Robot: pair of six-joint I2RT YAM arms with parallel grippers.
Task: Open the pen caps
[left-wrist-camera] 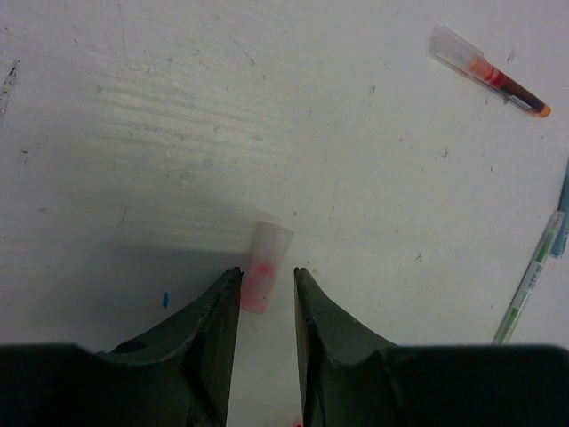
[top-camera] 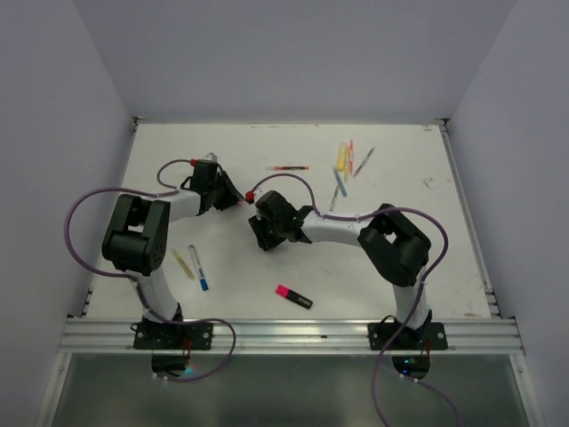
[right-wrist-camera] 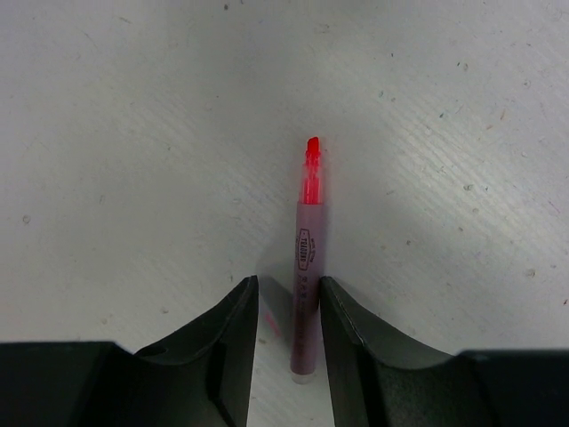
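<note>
While my left gripper (left-wrist-camera: 268, 272) is standing apart around the pale clear plastic cap (left-wrist-camera: 271, 245) and my right gripper (right-wrist-camera: 288, 282) around the uncapped pink highlighter pen (right-wrist-camera: 308, 249), I am favouring lifting both straight off.

In the left wrist view we find the pale pen cap (left-wrist-camera: 263, 267) blurred; at 3 o'clock the frame edge crops a blue pen (left-wrist-camera: 564, 191).
</note>
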